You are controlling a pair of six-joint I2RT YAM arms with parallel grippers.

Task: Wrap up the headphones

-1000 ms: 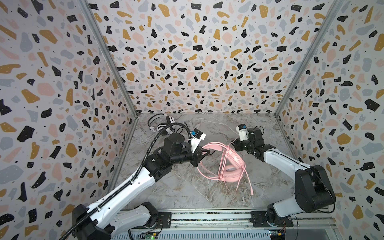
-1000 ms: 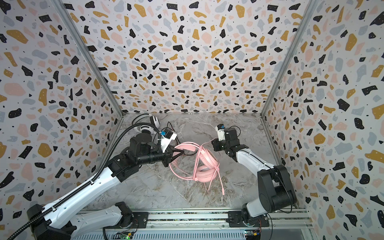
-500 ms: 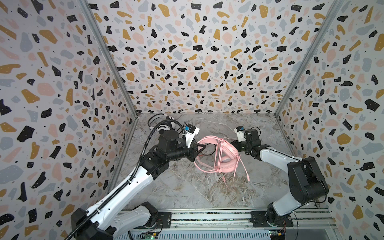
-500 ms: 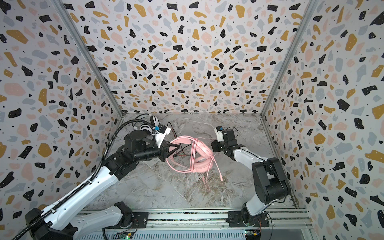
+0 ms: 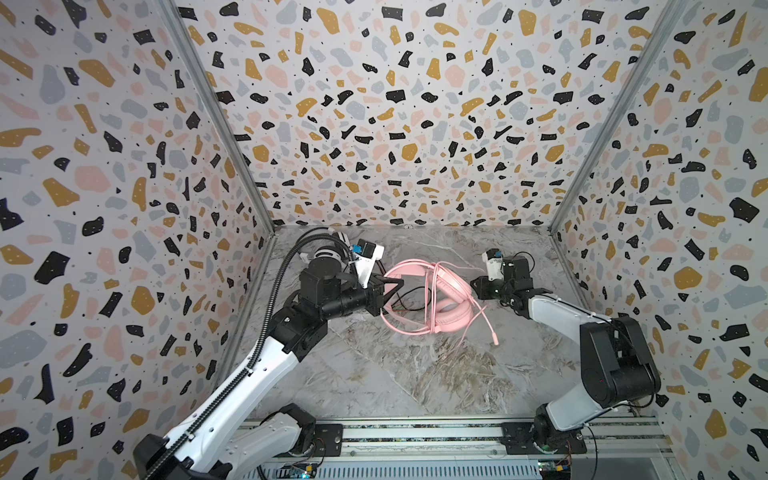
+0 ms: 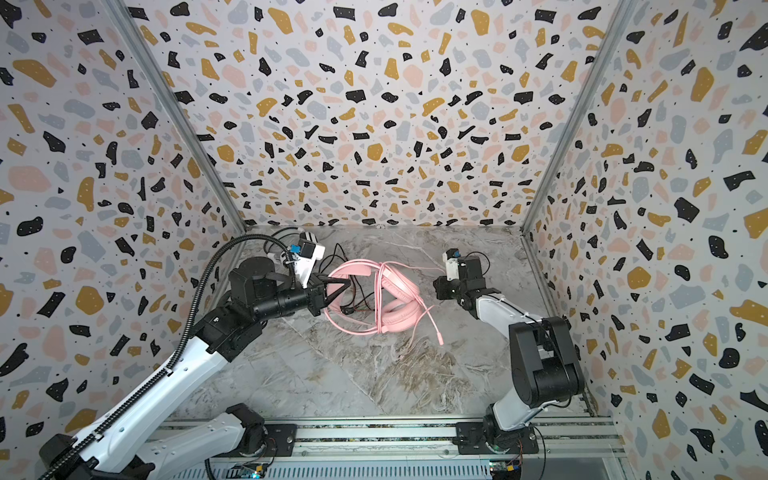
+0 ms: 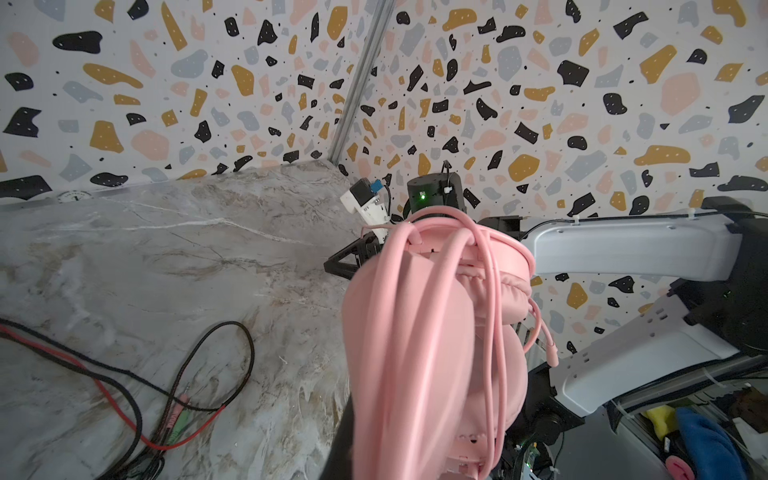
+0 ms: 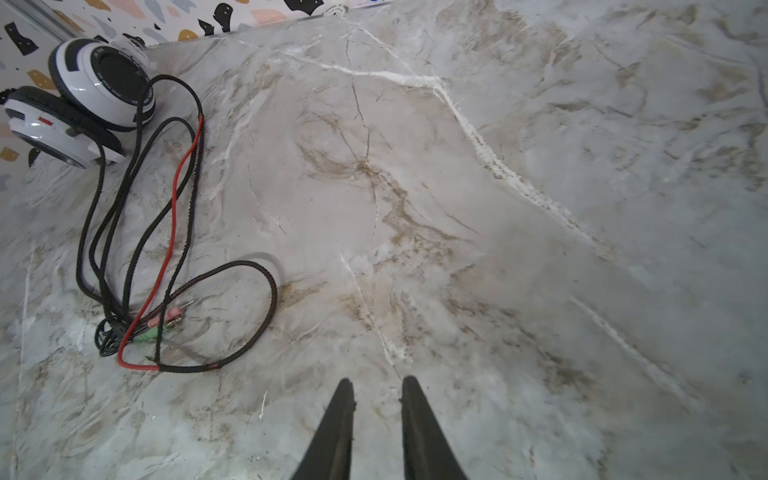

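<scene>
The right pincer (image 8: 376, 386) has just backed off the pink corded over-ear headset (image 5: 440, 299) — jaws slightly parted, empty — while the left pincer (image 5: 395, 284) stays clenched on its headband (image 5: 409, 268), mid-worktop. Its cable (image 7: 415, 311) looks wound. The white-and-black headset (image 8: 99, 83) lies unwrapped at the grey marbled worktop's (image 5: 374, 374) back-left corner; terrazzo walls (image 5: 395, 104) enclose it.

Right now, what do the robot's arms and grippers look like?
Both arms, left arm and right arm, have white shells between black joint housings. A black ribbed conduit runs along the left one. Each wrist bears a white camera mount with a blue part. The left gripper and right gripper are black, with slim tapering fingers; a green light glows on the right wrist.
</scene>
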